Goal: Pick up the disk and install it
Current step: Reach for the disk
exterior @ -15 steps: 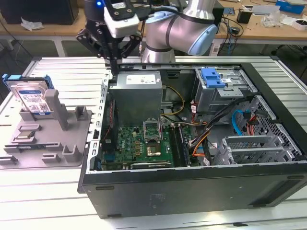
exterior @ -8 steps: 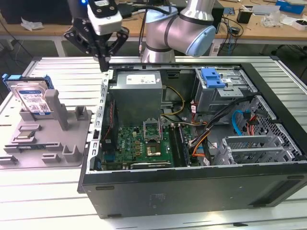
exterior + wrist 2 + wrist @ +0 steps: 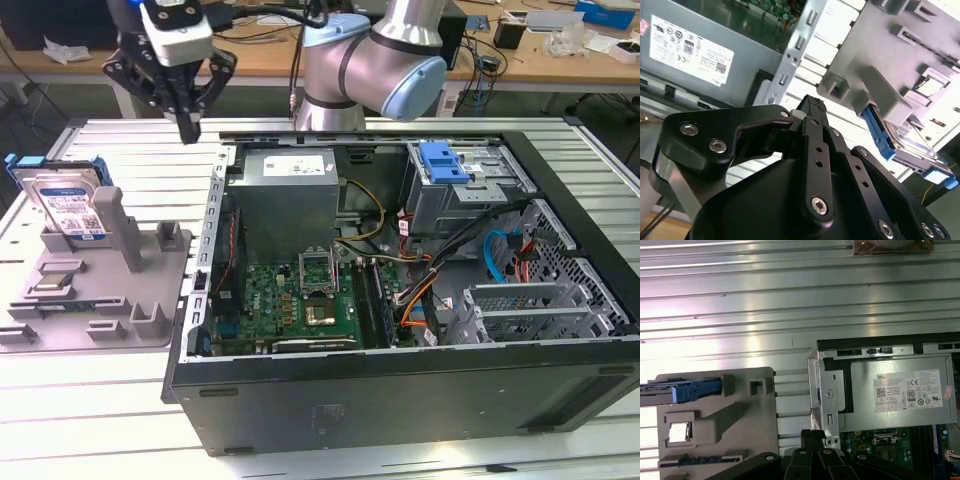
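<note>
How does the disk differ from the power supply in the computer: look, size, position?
The disk stands on edge on the grey fixture tray, outside the computer case; the power supply sits inside it. The disk has a blue frame; the power supply is bare grey metal. The disk is clearly smaller than the power supply. Both carry a printed label.

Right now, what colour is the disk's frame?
Blue; the disk shows it best in the second wrist view.

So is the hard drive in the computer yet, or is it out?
Out. The hard drive stands on edge in the grey tray, against a post, outside the open computer case.
</note>
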`<state>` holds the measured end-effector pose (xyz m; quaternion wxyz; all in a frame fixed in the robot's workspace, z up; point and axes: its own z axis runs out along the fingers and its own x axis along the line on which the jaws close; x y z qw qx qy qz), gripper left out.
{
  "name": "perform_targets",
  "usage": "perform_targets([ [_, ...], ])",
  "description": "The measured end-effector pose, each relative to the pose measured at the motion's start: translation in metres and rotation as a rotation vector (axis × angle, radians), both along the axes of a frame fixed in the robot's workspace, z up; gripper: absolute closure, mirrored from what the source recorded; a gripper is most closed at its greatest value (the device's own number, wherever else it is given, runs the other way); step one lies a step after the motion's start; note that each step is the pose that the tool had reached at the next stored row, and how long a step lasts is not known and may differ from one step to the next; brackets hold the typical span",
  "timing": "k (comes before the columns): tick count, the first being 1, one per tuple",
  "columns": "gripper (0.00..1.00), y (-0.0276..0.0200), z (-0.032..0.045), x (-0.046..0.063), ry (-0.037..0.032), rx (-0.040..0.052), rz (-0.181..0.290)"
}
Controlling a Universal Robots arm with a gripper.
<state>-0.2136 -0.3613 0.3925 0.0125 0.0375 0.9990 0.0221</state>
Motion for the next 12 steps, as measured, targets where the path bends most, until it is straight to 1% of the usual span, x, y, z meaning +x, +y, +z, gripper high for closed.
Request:
perform_targets([
  [3,0.89,0.0054,-0.0002,-0.013,0.0000,0.0000,0.000],
  [5,0.89,0.0079,-0.0003,-0.020,0.0000,0.0000,0.000],
  [8,0.89,0.0127,-0.0006,-0.033,0.0000,0.0000,0.000],
  [10,0.89,0.0148,-0.0008,-0.040,0.0000,0.0000,0.000],
  [11,0.89,0.0168,-0.0009,-0.047,0.0000,0.0000,0.000],
  [12,0.89,0.0180,-0.0010,-0.051,0.0000,-0.0001,0.000],
])
